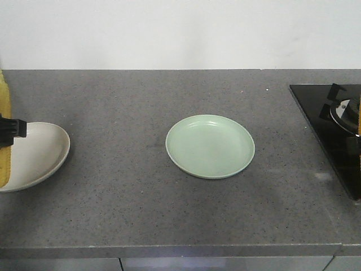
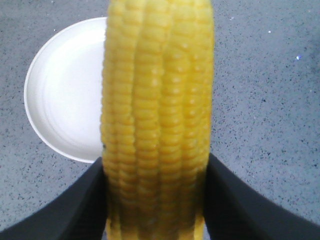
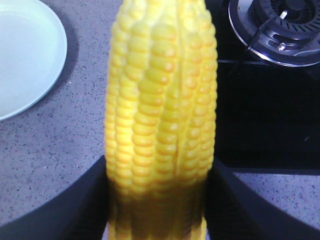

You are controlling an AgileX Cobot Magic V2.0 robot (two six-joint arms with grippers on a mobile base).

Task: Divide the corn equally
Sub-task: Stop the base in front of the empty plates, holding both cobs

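Observation:
Two corn cobs are in hand. In the left wrist view a bright yellow corn cob (image 2: 157, 100) stands lengthwise between the black fingers of my left gripper (image 2: 156, 172), which is shut on it above the counter, just right of the white plate (image 2: 65, 90). In the front view this gripper (image 1: 10, 131) and its corn (image 1: 4, 93) show at the far left edge by the white plate (image 1: 39, 152). My right gripper (image 3: 160, 172) is shut on a second corn cob (image 3: 162, 100), between the green plate (image 3: 25, 50) and the stove. The green plate (image 1: 210, 145) holds nothing.
A black glass hob (image 1: 330, 132) with a gas burner (image 3: 280, 25) fills the right end of the grey counter (image 1: 124, 214). A white wall runs along the back. The counter's front edge lies near the bottom of the front view.

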